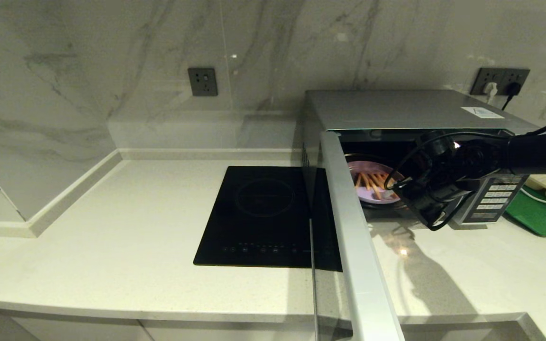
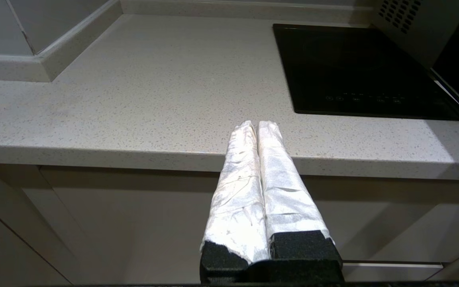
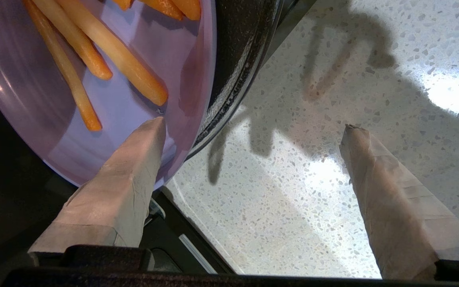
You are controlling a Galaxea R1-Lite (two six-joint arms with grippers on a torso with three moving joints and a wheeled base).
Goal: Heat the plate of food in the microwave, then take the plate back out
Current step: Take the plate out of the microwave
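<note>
Right gripper [image 3: 253,127]: jaws wide open, holding nothing. One finger [image 3: 134,167] lies over the near rim of the plate [image 3: 34,99]; the other hangs well clear above the bare tabletop [image 3: 313,179] in front of the oven. In the head view the right gripper [image 1: 417,199] sits at the mouth of the microwave [image 1: 396,111], just right of the plate.

The plate [image 1: 372,184] with its orange sticks rests on the dark turntable [image 3: 237,63] inside the cavity, close to the front opening. The door [image 1: 353,227] is swung fully out toward the tabletop's front edge, over the right side of the cooktop [image 1: 263,213].

Left gripper [image 2: 256,127]: jaws closed and empty, parked off the tabletop's front edge, well left of the work.

Judged risks:
- Only one finger is at the rim. Closing from this pose could pinch nothing, or clip the rim edge and tip the plate, spilling the sticks.
- The plate overlaps the turntable rim. A shallow grip could drag it across that edge and snag it.
- The arm's cables hang near the door opening and could catch there.

A green tray [image 1: 541,215] lies by the right edge.
</note>
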